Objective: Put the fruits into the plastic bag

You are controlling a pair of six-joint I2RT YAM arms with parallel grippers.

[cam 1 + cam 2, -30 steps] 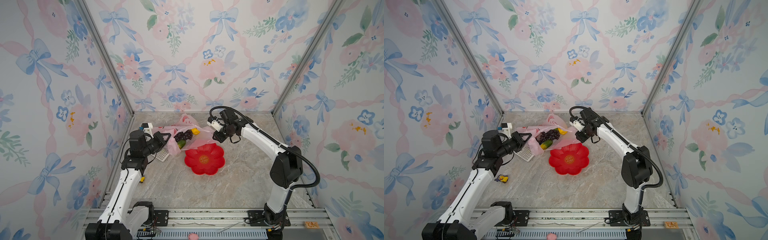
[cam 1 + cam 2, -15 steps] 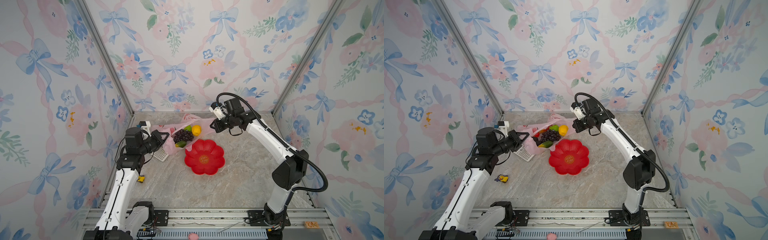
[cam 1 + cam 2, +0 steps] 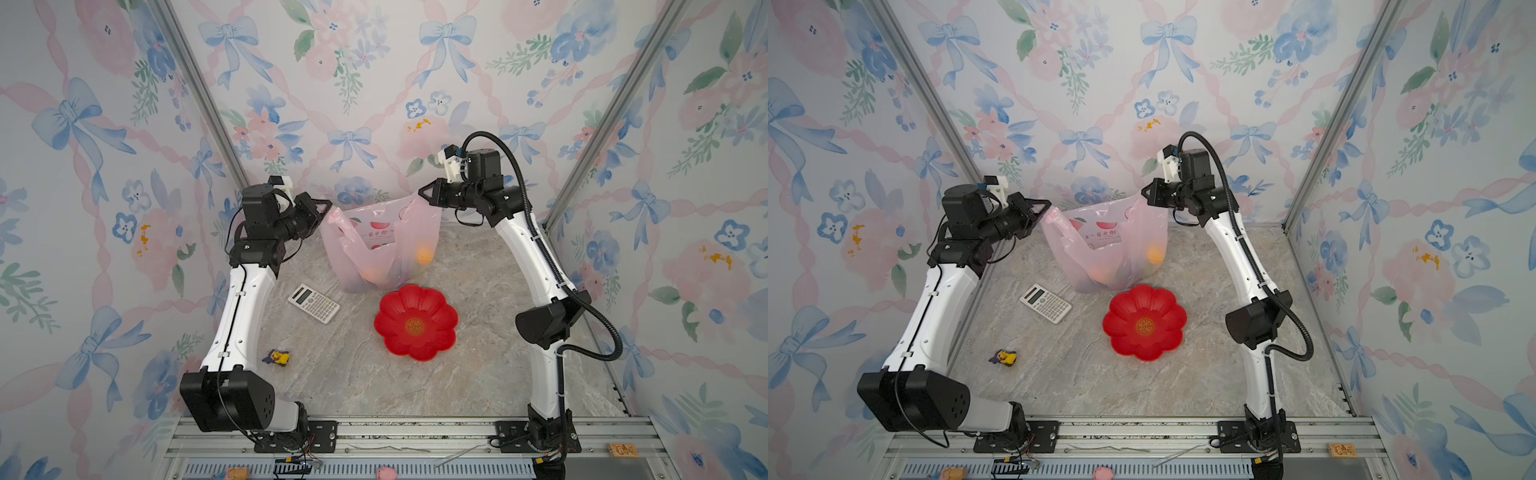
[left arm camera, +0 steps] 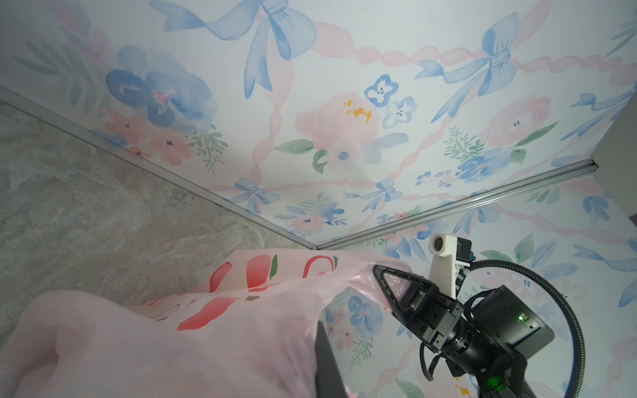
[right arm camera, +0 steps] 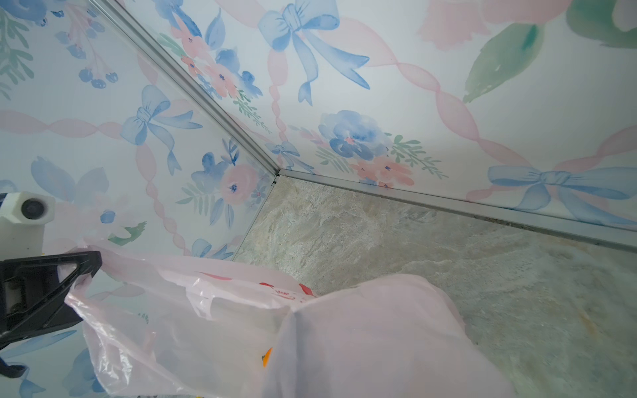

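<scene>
The pink translucent plastic bag [image 3: 380,249] [image 3: 1100,245] hangs upright between my two grippers, its bottom resting on the stone table just behind the red plate. My left gripper [image 3: 326,206] [image 3: 1047,205] is shut on the bag's left handle. My right gripper [image 3: 422,194] [image 3: 1144,193] is shut on the right top edge. The fruits show only as orange blobs [image 3: 424,255] [image 3: 1100,272] through the film low in the bag; the others are hidden. In the left wrist view the bag [image 4: 224,327] drapes over one dark finger [image 4: 325,358]. The right wrist view shows the bag [image 5: 344,337] and an orange fruit [image 5: 267,356].
A red flower-shaped plate [image 3: 415,322] [image 3: 1144,322] lies empty in front of the bag. A white calculator [image 3: 313,303] [image 3: 1045,303] lies to the plate's left. A small duck toy [image 3: 276,357] sits near the left arm. Floral walls close in on three sides.
Both grippers have risen, pulling the bag up from lying flat to hanging upright. The fruits have sunk down inside it. The calculator now lies uncovered.
</scene>
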